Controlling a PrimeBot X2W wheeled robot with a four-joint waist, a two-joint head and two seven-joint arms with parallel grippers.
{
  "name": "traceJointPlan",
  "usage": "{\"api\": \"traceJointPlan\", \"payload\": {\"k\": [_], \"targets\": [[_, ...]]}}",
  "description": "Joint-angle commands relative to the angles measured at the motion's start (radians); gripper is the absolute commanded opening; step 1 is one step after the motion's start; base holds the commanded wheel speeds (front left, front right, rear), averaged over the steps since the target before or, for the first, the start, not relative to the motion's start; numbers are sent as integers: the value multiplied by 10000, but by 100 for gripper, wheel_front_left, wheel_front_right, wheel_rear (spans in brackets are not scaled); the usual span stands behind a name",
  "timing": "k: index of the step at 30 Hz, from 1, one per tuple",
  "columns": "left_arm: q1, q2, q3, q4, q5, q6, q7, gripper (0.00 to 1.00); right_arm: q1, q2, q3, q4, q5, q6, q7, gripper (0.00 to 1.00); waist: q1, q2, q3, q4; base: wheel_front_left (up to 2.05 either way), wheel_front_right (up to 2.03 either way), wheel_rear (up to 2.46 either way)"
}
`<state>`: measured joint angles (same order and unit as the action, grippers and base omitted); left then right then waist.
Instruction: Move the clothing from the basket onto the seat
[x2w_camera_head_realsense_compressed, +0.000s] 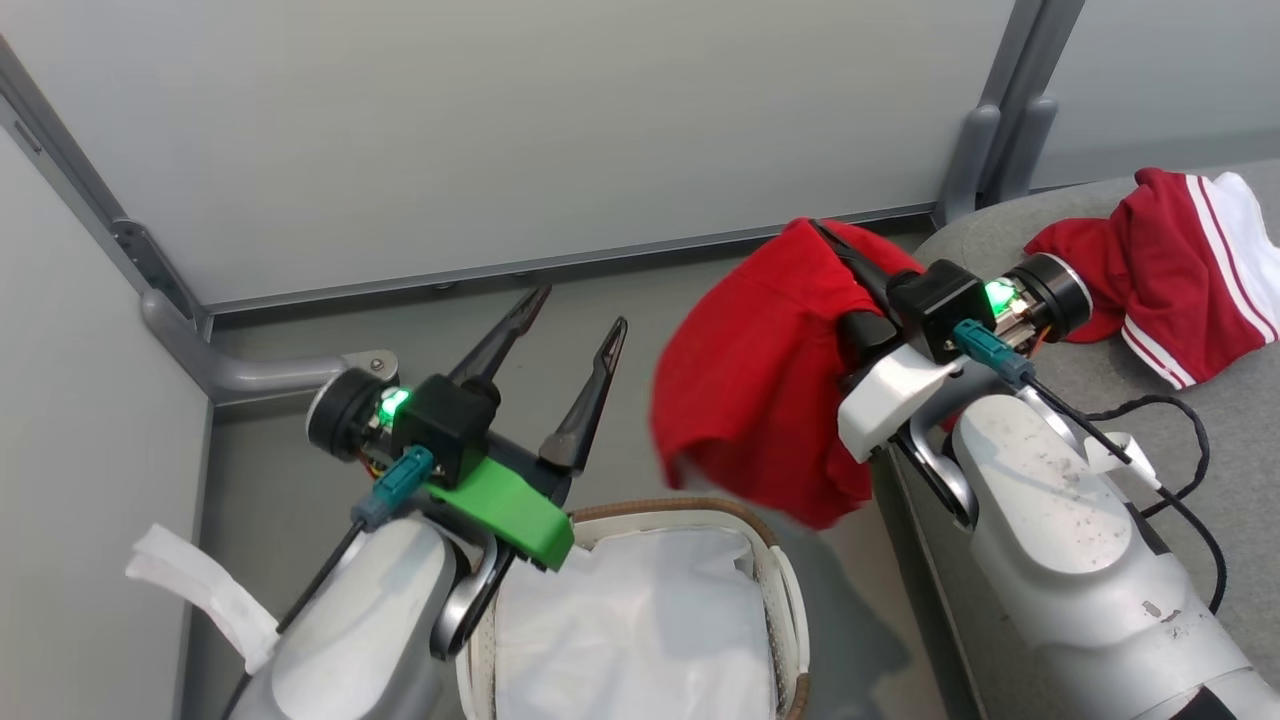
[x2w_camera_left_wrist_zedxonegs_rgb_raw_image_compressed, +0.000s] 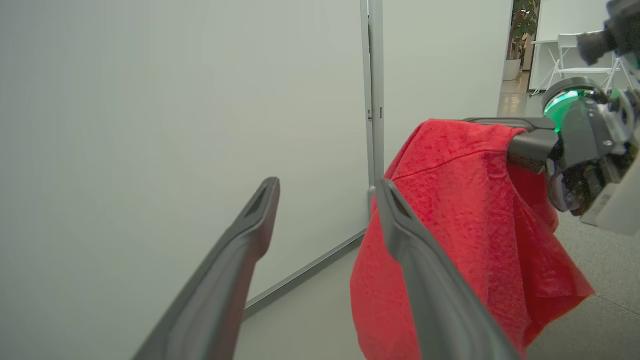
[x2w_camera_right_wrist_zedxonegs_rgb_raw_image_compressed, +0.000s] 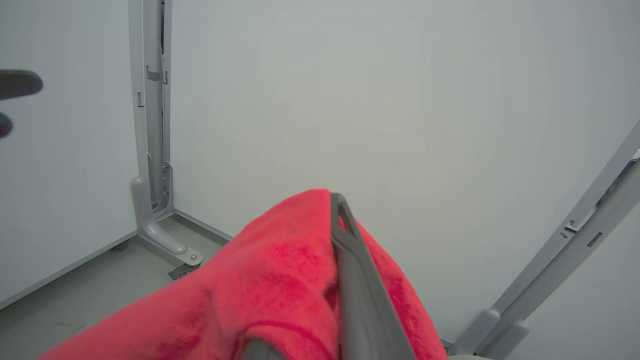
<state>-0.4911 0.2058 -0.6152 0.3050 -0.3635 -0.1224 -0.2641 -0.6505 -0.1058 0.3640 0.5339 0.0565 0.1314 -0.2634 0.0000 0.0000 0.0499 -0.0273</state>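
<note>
The right gripper (x2w_camera_head_realsense_compressed: 822, 232) is clamped on a soft bright red garment (x2w_camera_head_realsense_compressed: 760, 400). One dark finger lies over the cloth and the other is hidden beneath it. The cloth hangs in folds between the small oval white perforated plastic basket with a brown woven rim (x2w_camera_head_realsense_compressed: 775, 545) and the large grey fabric-upholstered seat (x2w_camera_head_realsense_compressed: 1230, 430). The left gripper (x2w_camera_head_realsense_compressed: 582, 308) hovers with jaws apart and empty over the basket's far left side. A plain white sheet (x2w_camera_head_realsense_compressed: 640, 620) lines the basket. A second red garment with white stripes (x2w_camera_head_realsense_compressed: 1160, 260) lies on the seat, far right.

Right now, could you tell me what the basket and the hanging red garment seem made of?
The basket: likely matte white plastic, judging by its perforated wall, with a brown woven-looking rim. The red garment: soft knit fabric, probably; it drapes in limp folds.
</note>
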Motion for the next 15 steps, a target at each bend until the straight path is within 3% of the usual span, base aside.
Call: {"api": "traceJointPlan", "payload": {"k": [1, 15], "targets": [[337, -76, 128, 88, -58, -22, -6, 100, 125, -60, -140, -95, -91, -14, -20, 0, 0, 0, 41, -3, 0, 0, 0], [2135, -600, 719, 545, 300, -89, -6, 100, 562, -203, -1054, -600, -354, -14, -21, 0, 0, 0, 290, -162, 0, 0, 0]]}}
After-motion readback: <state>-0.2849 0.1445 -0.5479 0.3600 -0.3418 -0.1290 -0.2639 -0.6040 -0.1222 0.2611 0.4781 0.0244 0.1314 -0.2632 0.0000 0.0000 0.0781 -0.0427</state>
